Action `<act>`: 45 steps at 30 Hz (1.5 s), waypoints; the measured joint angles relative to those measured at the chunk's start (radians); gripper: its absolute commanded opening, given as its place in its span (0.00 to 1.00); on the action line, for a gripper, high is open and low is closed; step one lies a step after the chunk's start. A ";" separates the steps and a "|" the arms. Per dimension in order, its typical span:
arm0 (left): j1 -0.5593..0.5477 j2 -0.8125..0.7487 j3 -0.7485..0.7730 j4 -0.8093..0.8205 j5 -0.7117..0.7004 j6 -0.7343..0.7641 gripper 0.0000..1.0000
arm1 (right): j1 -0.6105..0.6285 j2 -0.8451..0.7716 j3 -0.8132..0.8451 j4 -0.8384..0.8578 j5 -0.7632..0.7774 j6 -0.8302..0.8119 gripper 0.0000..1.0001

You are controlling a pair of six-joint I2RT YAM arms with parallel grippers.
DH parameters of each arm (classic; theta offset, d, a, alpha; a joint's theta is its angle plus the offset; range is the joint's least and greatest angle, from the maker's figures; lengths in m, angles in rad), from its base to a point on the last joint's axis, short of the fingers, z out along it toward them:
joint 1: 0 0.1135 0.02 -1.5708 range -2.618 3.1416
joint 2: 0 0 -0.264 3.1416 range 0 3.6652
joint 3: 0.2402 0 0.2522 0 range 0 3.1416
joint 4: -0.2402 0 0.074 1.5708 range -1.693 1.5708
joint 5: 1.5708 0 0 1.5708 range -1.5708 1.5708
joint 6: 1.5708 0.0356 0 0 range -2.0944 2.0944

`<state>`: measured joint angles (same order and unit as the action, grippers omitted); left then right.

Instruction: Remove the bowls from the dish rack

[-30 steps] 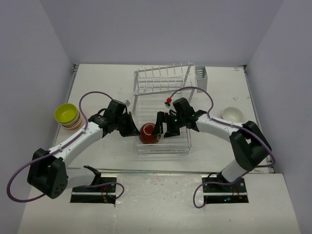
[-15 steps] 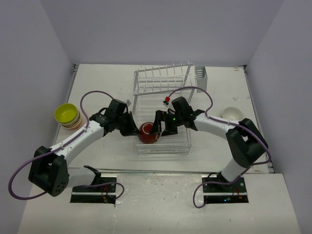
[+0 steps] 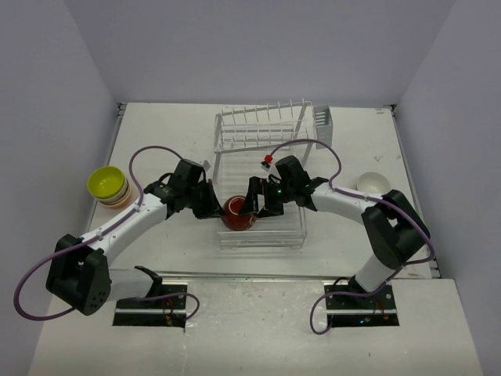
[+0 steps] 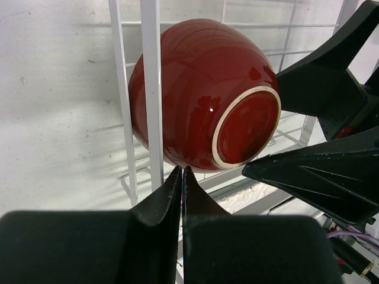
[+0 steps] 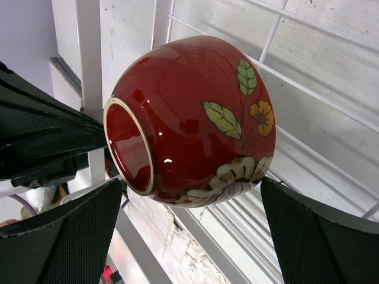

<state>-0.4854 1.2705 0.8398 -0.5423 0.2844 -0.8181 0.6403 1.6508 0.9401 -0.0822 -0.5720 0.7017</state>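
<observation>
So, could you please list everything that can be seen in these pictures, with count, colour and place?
dish rack: one, white wire, middle of the table.
cutlery basket: one, white, far right corner of the rack.
red bowl: one, dark red with flowers, upside down on the rack's tray.
bowl stack: lime-yellow on top, number beneath unclear, left side.
cream bowl: one, right side.
table: one, white.
left gripper: black, shut, left of the red bowl.
right gripper: black, open, right of the red bowl.
</observation>
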 measured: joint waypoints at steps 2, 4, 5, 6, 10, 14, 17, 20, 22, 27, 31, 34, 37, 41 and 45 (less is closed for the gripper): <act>0.000 0.000 0.000 0.000 0.000 0.000 0.00 | 0.000 0.000 -0.002 0.005 0.000 0.003 0.99; 0.000 0.000 0.000 0.000 0.000 0.000 0.00 | 0.000 0.000 -0.010 0.017 0.000 0.006 0.99; 0.000 0.000 0.000 0.000 0.000 0.000 0.00 | 0.000 0.000 -0.016 0.026 0.000 0.010 0.99; 0.000 0.000 0.000 0.000 0.000 0.000 0.00 | 0.000 0.000 -0.021 0.034 0.000 0.014 0.99; 0.000 0.000 0.000 0.000 0.000 0.000 0.00 | 0.000 0.000 -0.042 0.072 -0.006 0.029 0.99; 0.000 0.000 0.000 0.000 0.000 0.000 0.00 | 0.000 0.000 -0.063 0.108 -0.020 0.043 0.99; 0.000 0.001 0.000 0.000 0.000 0.000 0.00 | 0.000 0.001 -0.067 0.122 -0.025 0.046 0.99; 0.000 0.004 0.000 0.000 0.000 0.002 0.00 | 0.000 0.001 -0.077 0.143 -0.029 0.047 0.99; 0.000 0.006 0.000 0.000 0.000 0.003 0.00 | 0.000 0.001 -0.084 0.156 -0.037 0.047 0.99; 0.000 0.007 0.000 0.001 0.000 0.003 0.00 | -0.001 -0.005 -0.098 0.181 -0.052 0.047 0.99; 0.000 0.007 0.000 -0.001 0.000 0.004 0.00 | -0.002 -0.020 -0.100 0.185 -0.060 0.047 0.99; 0.000 0.008 0.000 -0.005 0.000 0.010 0.00 | -0.006 -0.031 -0.104 0.193 -0.067 0.049 0.99; 0.000 0.011 0.000 -0.005 0.000 0.014 0.00 | -0.006 -0.039 -0.105 0.200 -0.079 0.052 0.99; 0.000 0.018 0.000 -0.004 0.004 0.018 0.00 | -0.006 -0.042 -0.105 0.207 -0.084 0.056 0.99; 0.000 0.020 0.000 -0.003 0.005 0.018 0.00 | -0.006 -0.043 -0.108 0.214 -0.085 0.058 0.99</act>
<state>-0.4858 1.2907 0.8398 -0.5453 0.2897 -0.8001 0.6338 1.6073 0.8322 0.1322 -0.6575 0.7597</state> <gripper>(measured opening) 0.002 0.990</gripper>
